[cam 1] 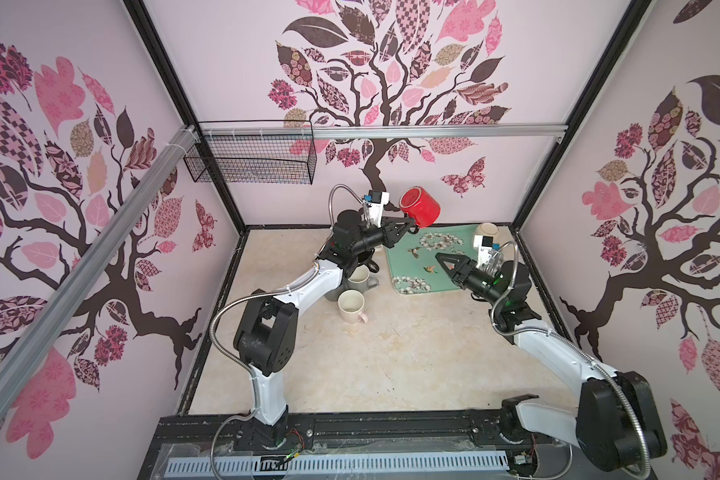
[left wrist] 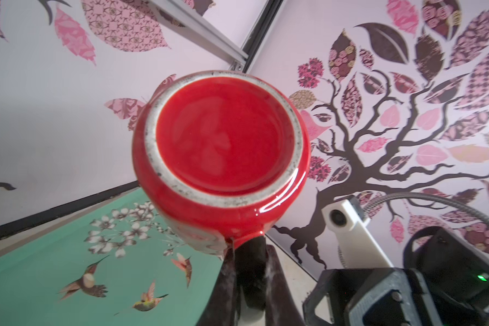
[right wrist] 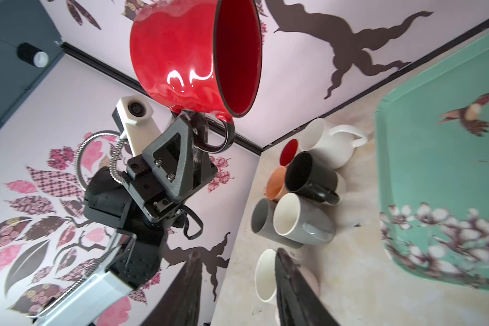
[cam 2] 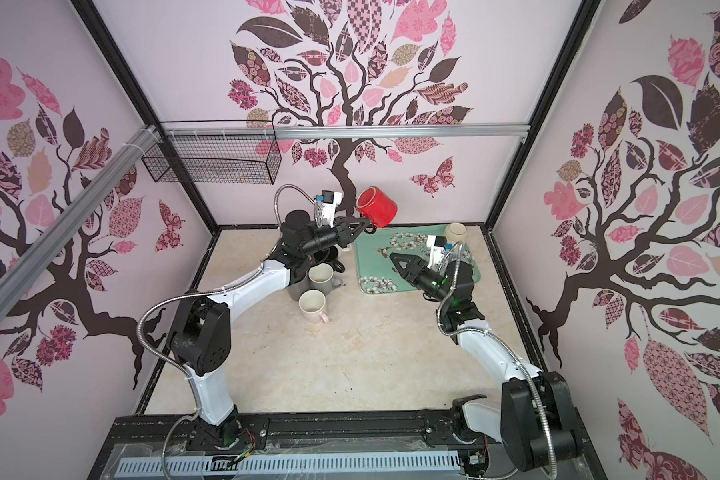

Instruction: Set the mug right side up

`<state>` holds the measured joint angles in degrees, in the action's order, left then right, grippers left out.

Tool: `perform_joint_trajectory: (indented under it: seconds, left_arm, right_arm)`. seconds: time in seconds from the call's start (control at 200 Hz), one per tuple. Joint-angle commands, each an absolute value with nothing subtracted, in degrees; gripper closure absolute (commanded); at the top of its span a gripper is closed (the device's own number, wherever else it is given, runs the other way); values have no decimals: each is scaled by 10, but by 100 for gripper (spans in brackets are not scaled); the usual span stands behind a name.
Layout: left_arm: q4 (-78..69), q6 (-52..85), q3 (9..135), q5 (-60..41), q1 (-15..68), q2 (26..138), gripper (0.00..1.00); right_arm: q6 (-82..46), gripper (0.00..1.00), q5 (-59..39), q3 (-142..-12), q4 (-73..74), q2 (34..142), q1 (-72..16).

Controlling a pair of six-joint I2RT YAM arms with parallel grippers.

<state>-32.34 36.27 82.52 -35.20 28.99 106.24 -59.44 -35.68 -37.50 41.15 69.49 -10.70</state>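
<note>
Just above left end effector (cam 1: 409,226), clamped on its dark handle (right wrist: 226,135), glossy red ceramic mug (cam 1: 420,206) hangs sideways, airborne. Roll wrist until rim faces up, lower gently. Right end effector (cam 1: 440,257) empty, apart, nearby.

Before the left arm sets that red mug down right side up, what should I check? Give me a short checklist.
1. Left gripper clamped on the red mug by its handle: ok.
2. Mug right side up: not ok, it hangs tipped in the air.
3. Bare spot on the green tray for setting down: ok.
4. Right gripper apart from the mug: ok, jaws open above the tray.
5. Grip firm enough for the turn: cannot tell.
</note>
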Motion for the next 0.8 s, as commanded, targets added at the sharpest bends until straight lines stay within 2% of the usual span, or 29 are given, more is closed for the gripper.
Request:
perform_joint_trajectory:
  seconds: [0.0, 0.225, 0.35, 0.555, 0.655, 0.795]
  left_arm:
    - [-519, 487, 774, -366, 298, 1019, 100]
    - [-664, 596, 728, -354, 317, 1011, 100]
    - [-667, 588, 719, -353, 330, 1001, 100]
    - [-660, 569, 710, -351, 342, 987, 100]
    - [-648, 570, 709, -348, 341, 986, 100]
    - [-617, 559, 707, -355, 341, 977, 100]
  right_arm:
    - [-674, 54, -372, -391, 522, 698, -115]
    - [-719, 48, -377, -403, 587, 712, -147]
    - [-786, 47, -374, -401, 669, 734, -159]
    - [-848, 47, -363, -412, 710, 757, -165]
    - [-836, 48, -369, -416, 697, 752, -165]
    - [-753, 48, -370, -415, 591, 716, -166]
